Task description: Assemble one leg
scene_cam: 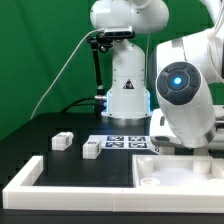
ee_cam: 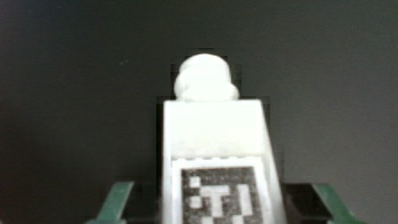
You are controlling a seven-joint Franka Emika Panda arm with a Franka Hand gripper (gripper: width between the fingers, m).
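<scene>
In the wrist view a white leg (ee_cam: 215, 130) fills the middle, its black-and-white tag (ee_cam: 217, 192) facing the camera and its rounded screw end (ee_cam: 206, 78) pointing away. My gripper (ee_cam: 217, 205) has its green fingers (ee_cam: 121, 200) on either side of this leg and is shut on it over the dark table. In the exterior view the gripper and this leg are partly hidden behind the arm (scene_cam: 180, 95). Two more legs (scene_cam: 63, 141) (scene_cam: 92, 149) lie on the table at the exterior view's left.
The marker board (scene_cam: 125, 142) lies in front of the robot base. The large flat white panel (scene_cam: 180, 172) lies at the exterior view's lower right. A long white border rail (scene_cam: 60, 192) runs along the front and left.
</scene>
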